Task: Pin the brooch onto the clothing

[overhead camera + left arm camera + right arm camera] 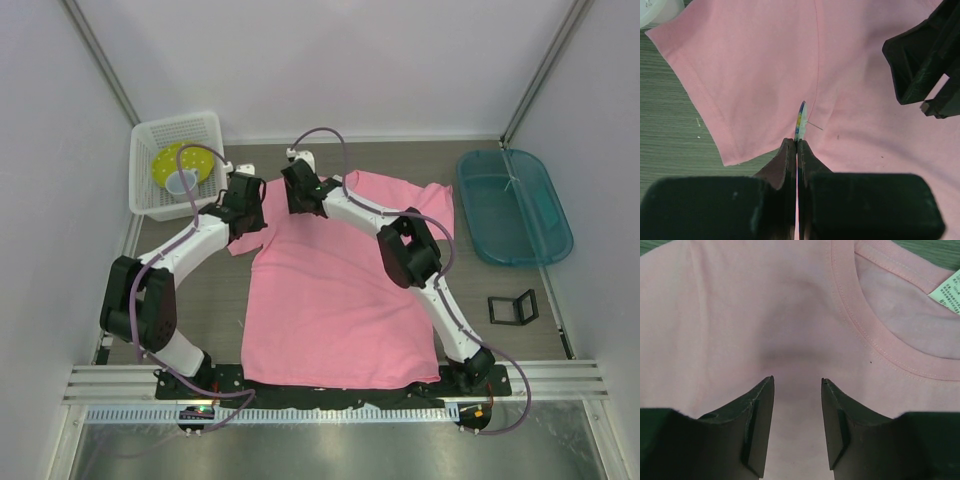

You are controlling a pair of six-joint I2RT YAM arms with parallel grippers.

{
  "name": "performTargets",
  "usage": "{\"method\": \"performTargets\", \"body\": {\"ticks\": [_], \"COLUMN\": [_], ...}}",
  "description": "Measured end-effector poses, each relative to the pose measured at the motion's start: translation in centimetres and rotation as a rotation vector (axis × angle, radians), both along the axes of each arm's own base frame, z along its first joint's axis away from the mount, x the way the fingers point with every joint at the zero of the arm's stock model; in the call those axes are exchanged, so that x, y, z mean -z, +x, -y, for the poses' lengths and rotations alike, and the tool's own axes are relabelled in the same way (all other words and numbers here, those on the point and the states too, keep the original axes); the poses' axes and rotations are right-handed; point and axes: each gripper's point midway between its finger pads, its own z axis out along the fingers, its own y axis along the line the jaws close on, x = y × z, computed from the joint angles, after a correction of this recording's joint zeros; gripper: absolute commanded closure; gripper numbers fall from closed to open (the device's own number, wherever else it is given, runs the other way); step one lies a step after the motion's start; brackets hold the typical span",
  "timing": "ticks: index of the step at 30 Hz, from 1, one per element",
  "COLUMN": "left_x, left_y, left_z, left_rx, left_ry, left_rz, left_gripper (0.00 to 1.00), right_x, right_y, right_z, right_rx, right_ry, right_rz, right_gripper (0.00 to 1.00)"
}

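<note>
The pink T-shirt (pixel 340 300) lies flat on the table, collar at the far end. My left gripper (pixel 247 210) is over its left shoulder and is shut on the brooch (pixel 800 120), held edge-on, its thin pin wire pointing at the cloth by the sleeve seam. The shirt fills most of the left wrist view (pixel 765 65). My right gripper (pixel 300 195) is open and empty, fingers pressed low on the shirt (pixel 765 315) just beside the crew-neck collar (pixel 865 325) with its white label (pixel 947 292). The right gripper also shows in the left wrist view (pixel 925 65).
A white basket (pixel 175 165) with a yellow dish stands at the back left. A teal tray (pixel 512 205) lies at the back right. A small black square case (pixel 513 308) stands open to the right of the shirt.
</note>
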Motion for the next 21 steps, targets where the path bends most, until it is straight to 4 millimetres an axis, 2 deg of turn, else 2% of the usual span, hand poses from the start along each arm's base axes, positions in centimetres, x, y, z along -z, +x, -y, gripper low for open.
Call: {"method": "performTargets", "body": {"ticks": [5,8,12,14,21], "left_x": [0.0,0.3,1.1,1.7,2.6], "left_y": [0.0,0.2,0.3,0.5,2.4], "left_z": [0.0,-0.1,-0.1,0.0,1.2], "left_rx": [-0.002,-0.006,-0.007,-0.007,0.015], "left_ry": [0.001,0.006,0.014,0.017,-0.005], "left_rz": [0.0,-0.001,-0.019,-0.029,-0.028], "left_gripper": [1.0,1.0,1.0,1.0,1.0], "right_x": [1.8,2.3,2.4,2.4,2.5], "right_y": [0.1,0.1,0.1,0.1,0.3], "right_z": [-0.1,0.0,0.1,0.1,0.0], "right_rx": [0.0,0.002,0.007,0.004,-0.04], "right_ry": [-0.014,-0.021,-0.017,-0.014,0.026], "right_rz": [-0.017,-0.021,-0.026,-0.032,-0.059], "right_gripper": [0.55,0.59,0.9,0.99,0.99]}}
